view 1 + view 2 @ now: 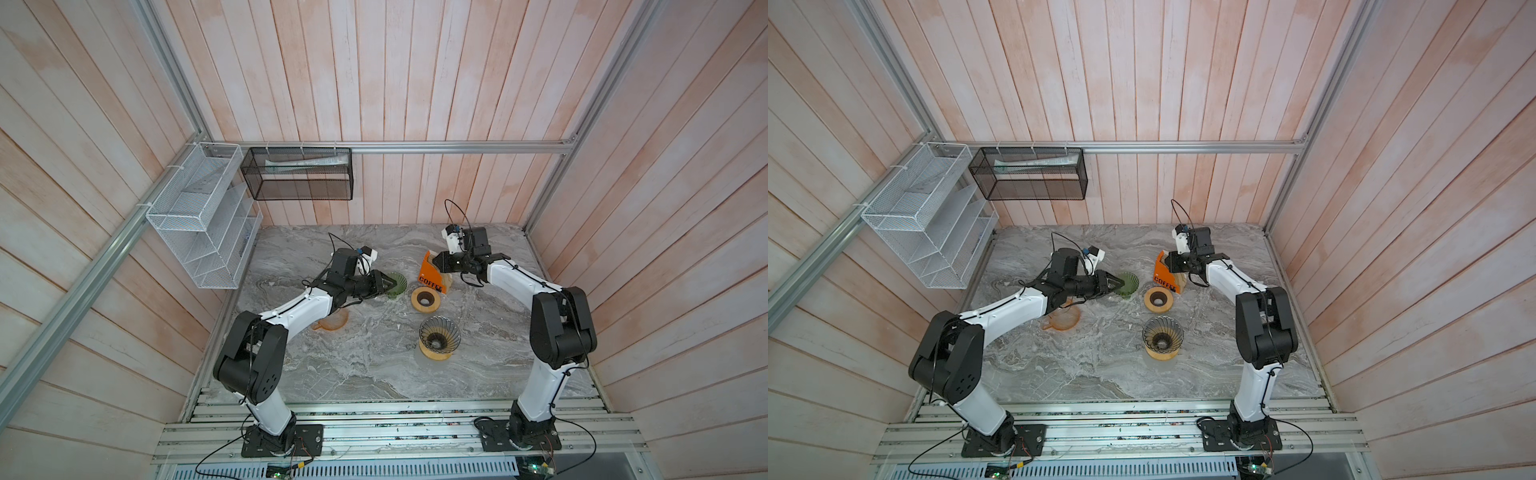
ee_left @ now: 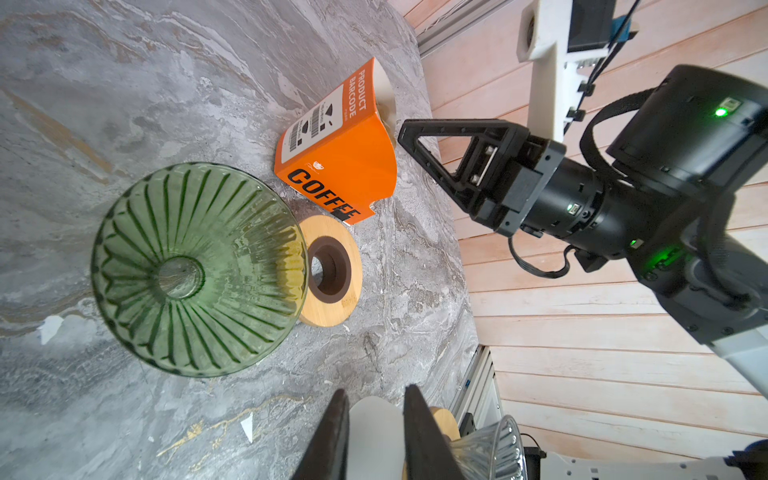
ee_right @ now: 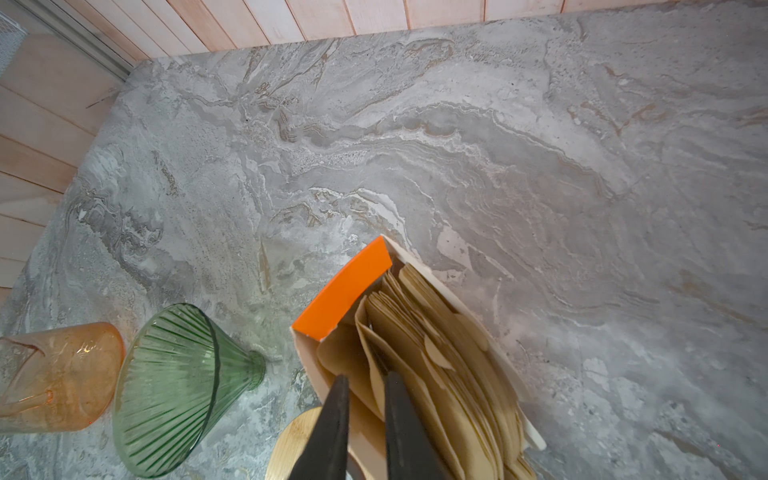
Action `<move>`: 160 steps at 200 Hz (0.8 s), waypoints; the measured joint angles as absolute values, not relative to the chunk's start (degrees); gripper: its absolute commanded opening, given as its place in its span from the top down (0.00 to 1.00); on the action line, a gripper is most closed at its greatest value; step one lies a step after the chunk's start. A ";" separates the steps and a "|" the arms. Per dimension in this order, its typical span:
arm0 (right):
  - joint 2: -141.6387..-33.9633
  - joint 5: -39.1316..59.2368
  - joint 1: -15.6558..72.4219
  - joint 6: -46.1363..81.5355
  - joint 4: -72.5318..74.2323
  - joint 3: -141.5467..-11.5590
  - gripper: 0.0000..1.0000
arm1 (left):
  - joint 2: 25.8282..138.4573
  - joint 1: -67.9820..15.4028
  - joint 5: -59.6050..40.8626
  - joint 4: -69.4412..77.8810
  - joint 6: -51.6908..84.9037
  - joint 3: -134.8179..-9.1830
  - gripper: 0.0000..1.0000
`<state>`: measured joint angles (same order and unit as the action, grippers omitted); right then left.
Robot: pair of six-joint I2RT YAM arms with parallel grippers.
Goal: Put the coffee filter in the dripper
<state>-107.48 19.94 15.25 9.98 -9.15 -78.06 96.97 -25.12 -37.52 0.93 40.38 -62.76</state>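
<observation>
An orange "COFFEE" filter box [image 1: 430, 276] [image 2: 336, 166] stands open at the back of the marble table, holding several tan coffee filters [image 3: 436, 353]. My right gripper [image 3: 365, 376] [image 1: 435, 259] reaches into the box mouth. Its jaws stand a narrow gap apart, astride the edge of the front filter. One of its fingers [image 2: 457, 124] shows side-on by the box. A green glass dripper [image 1: 397, 286] [image 2: 195, 270] [image 3: 174, 386] stands upright left of the box. My left gripper [image 1: 390, 283] [image 2: 376, 390] hovers beside it, slightly open, with nothing held.
A wooden ring base [image 1: 426, 300] [image 2: 332, 228] lies between the green dripper and the box. A clear ribbed dripper [image 1: 439, 336] sits on another wooden base nearer the front. An orange glass cup [image 1: 332, 322] [image 3: 58, 374] rests under my left arm. Wire baskets [image 1: 299, 174] hang on the walls.
</observation>
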 measured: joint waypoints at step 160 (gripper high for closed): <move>-108.73 19.31 15.25 9.78 -9.56 -78.08 0.86 | 96.97 -25.02 -37.58 0.93 40.40 -62.76 0.73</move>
